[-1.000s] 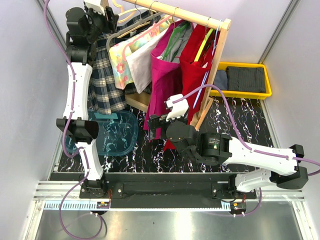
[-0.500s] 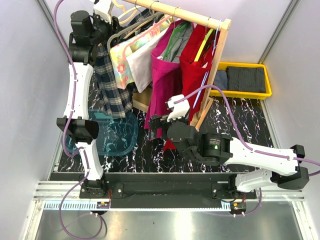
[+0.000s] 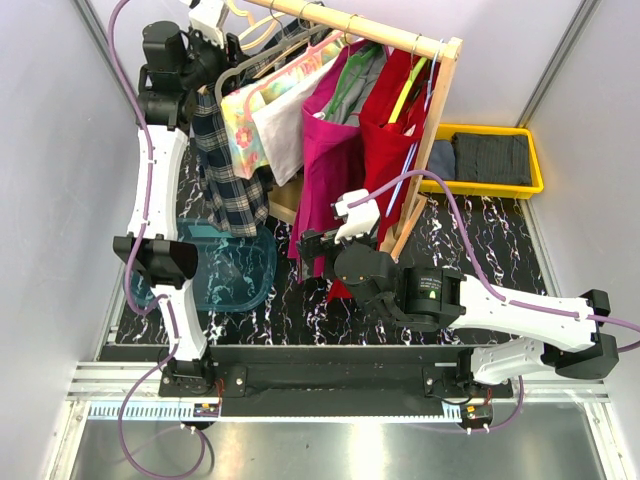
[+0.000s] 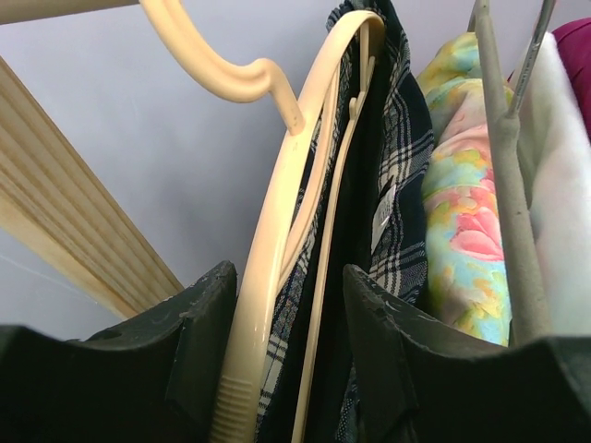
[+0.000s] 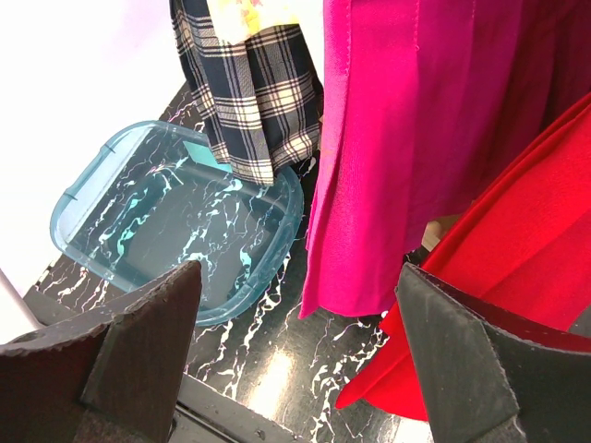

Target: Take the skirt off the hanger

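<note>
The dark plaid skirt [image 3: 228, 175] hangs from a cream plastic hanger [image 4: 277, 231] at the left end of the wooden rail [image 3: 350, 25]. High at that end, my left gripper [image 3: 214, 52] grips the hanger's arm and the skirt's waistband [image 4: 392, 175]. In the left wrist view the left gripper [image 4: 291, 309] has one finger against the hanger and the other against the dark fabric. My right gripper [image 3: 310, 248] hovers low in front of the rack, wide open [image 5: 300, 318], holding nothing; the skirt's hem [image 5: 249, 101] hangs ahead of it.
Beside the skirt hang a floral garment [image 3: 240, 120], a white one [image 3: 285, 125], a magenta skirt [image 3: 330, 165] and a red garment [image 3: 395, 130]. Below the plaid skirt a teal plastic tub [image 3: 235, 270] sits on the black marbled table. At the back right stands a yellow bin [image 3: 490, 187] with dark clothes.
My left gripper has shifted a little right along the rail and closed slightly; the plaid skirt has swung right with it. The right arm has stayed still.
</note>
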You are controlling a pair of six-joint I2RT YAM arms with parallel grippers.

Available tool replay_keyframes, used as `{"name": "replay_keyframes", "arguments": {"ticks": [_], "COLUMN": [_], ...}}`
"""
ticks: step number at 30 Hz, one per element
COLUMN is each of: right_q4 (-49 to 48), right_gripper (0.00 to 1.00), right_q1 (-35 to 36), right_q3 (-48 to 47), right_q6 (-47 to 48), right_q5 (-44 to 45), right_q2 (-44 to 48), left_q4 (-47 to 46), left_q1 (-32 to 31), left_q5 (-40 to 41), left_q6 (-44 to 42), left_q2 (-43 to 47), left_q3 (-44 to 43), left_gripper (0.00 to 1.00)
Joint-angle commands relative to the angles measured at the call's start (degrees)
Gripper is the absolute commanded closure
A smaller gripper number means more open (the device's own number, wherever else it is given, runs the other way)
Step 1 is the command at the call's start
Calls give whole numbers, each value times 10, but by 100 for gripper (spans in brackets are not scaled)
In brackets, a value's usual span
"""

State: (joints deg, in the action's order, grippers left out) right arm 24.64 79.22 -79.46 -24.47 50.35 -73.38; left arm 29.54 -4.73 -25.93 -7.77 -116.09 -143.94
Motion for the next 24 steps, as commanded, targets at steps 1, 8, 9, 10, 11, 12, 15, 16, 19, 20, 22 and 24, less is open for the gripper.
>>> {"name": "replay_keyframes", "arguments": {"ticks": [1, 8, 9, 10, 11, 12, 15, 16, 19, 20, 22, 24], "right_q4": [-24, -24, -24, -24, -23, -24, -24, -24, -24, -24, -24, -23], "right_gripper": [6, 8, 7, 8, 8, 8, 8, 8, 8, 7, 7, 7], "right_q1": [-3, -4, -3, -3, -3, -4, -4, -4, -4, -3, -4, -4], "right_q3": [-12, -12, -12, -12, -12, -11, -10, -9, -8, -8, -7, -5], "right_q6": [-2, -3, -2, -2, -5, -5, -7, -8, -8, -8, -10, -14], "right_q5": [19, 17, 18, 18, 17, 18, 18, 19, 19, 19, 18, 16], "right_q2": [11, 15, 16, 17, 17, 18, 19, 20, 22, 21, 20, 21], "left_q4": [-37, -126, -119, -107, -82, -71, -53, -49, 0, 21, 31, 43], "left_q1": [-1, 5, 5, 4, 4, 3, 2, 2, 16, 19, 36, 47], "left_q5": [2, 112, 108, 78, 65, 56, 53, 54, 33, 31, 20, 5], "left_q6": [33, 44, 34, 24, 8, 0, -24, -32, -63, -71, -73, -86], "left_q2": [46, 68, 67, 65, 64, 66, 96, 106, 105, 105, 111, 118], "left_q3": [-7, -1, -9, -15, -16, -6, 53, 63, 52, 42, 42, 45], "left_gripper": [100, 100, 100, 100, 100, 89, 38, 35, 29, 26, 24, 22]}}
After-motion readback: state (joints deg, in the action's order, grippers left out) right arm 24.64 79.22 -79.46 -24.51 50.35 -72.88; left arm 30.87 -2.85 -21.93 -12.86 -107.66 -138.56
